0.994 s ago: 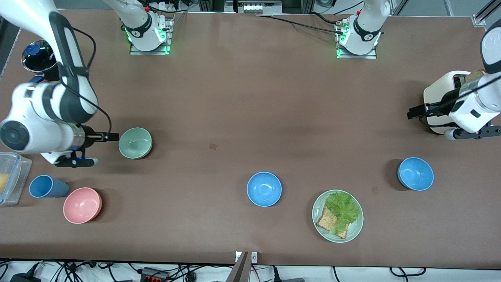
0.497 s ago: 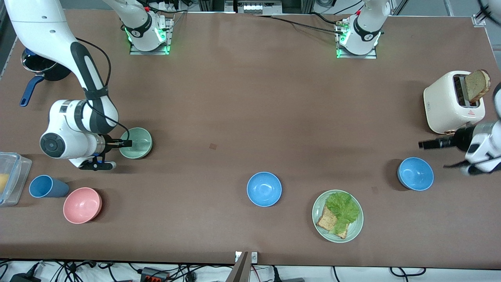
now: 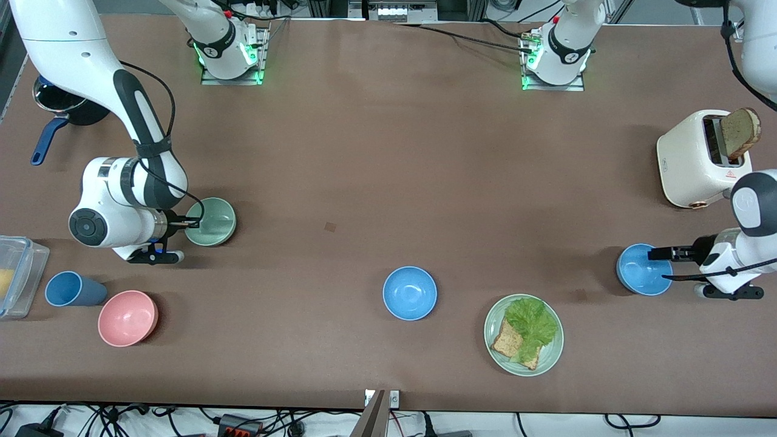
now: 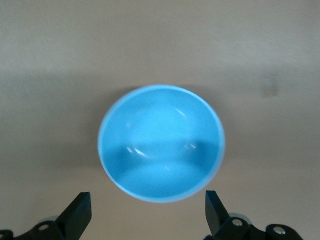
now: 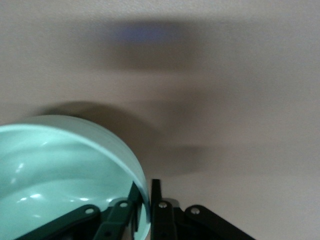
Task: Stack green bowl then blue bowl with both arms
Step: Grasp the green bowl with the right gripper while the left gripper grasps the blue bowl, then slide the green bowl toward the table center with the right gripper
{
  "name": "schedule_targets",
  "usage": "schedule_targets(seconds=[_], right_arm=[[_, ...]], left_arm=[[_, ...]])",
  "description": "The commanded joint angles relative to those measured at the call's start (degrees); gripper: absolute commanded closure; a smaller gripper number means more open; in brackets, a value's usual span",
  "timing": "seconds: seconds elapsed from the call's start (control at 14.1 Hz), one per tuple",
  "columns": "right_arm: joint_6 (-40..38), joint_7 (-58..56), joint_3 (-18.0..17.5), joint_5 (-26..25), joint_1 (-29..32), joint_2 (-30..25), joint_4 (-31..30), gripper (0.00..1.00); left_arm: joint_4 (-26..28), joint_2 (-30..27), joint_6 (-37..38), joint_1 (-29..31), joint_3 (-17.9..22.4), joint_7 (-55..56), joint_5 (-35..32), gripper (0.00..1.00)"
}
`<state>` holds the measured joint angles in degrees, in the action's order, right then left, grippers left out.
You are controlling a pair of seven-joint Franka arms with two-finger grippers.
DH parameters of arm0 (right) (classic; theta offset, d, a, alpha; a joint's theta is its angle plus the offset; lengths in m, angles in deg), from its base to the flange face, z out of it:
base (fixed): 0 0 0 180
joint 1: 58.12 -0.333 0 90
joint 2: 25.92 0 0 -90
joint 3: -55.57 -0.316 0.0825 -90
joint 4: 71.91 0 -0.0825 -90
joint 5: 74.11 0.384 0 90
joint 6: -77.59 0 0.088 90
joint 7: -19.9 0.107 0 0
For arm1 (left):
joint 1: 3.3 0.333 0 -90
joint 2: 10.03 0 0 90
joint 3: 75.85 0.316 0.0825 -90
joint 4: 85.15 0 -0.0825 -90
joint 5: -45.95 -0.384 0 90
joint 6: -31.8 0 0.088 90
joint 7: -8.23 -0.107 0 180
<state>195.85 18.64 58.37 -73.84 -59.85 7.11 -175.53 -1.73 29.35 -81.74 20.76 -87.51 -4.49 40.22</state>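
A: Where the brown table [image 3: 376, 152] spreads under the high camera, what to note first?

B: Matte brown cover, a small darker patch near the middle. Cables and power strips along the edge nearest the front camera; both arm bases lit green along the edge farthest from it.

A: And taking the green bowl [image 3: 210, 221] as the landmark?

B: Upright on the table toward the right arm's end. Nearer the front camera than it: a pink bowl [image 3: 128, 318] and a blue cup [image 3: 74, 289] on its side. Farther from the camera than it: a dark pan [image 3: 57, 106] with a blue handle. Well apart from it toward the left arm's end: a middle blue bowl [image 3: 410, 293], a plate [image 3: 493, 321] with toast and lettuce, then the blue bowl [image 3: 643, 269], and a white toaster [image 3: 698, 159] with a slice standing up in it.

A: Right gripper [image 3: 193, 223]?

B: At the green bowl's rim. Fingers close together astride the wall, one inside, one outside, seen in the right wrist view [image 5: 145, 197]; probably pinching it, though contact hard to confirm.

A: Left gripper [image 3: 651, 253]?

B: Well above the blue bowl's rim. In the left wrist view, fingers [image 4: 77, 215] spread wide, holding nothing; bowl apart from both tips.
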Motion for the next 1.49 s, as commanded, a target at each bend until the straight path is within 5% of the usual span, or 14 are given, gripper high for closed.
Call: schedule_targets(seconds=[0.0, 0.43, 0.78, 1.14, 1.42], right_arm=[[0.13, -1.03, -2.52, 0.08, -0.12, -1.21, 0.6, 1.0], [-1.63, 8.42, -15.27, 1.92, -4.31, -0.17, 8.51, 1.0], [-1.1, 24.0, -15.37, 6.73, -18.37, 5.1, 13.35, 1.0], [3.63, 31.31, -15.36, 10.19, -25.16, 9.59, 15.82, 1.0], [4.88, 34.29, -15.28, 10.19, -27.44, 9.95, 14.41, 1.0]], left_arm=[[-2.3, 2.8, -2.82, 1.25, -0.38, -4.59, -1.13, 0.0], [-2.38, 6.31, -10.39, 1.87, -0.38, -7.06, -1.13, 0.01], [-2.38, 7.73, -13.11, 1.87, -0.21, -7.75, -1.04, 0.0], [-2.38, 7.9, -13.2, 2.31, -0.21, -8.11, -0.95, 0.0], [-2.38, 7.73, -13.11, 2.31, -0.21, -7.94, -1.13, 0.33]])
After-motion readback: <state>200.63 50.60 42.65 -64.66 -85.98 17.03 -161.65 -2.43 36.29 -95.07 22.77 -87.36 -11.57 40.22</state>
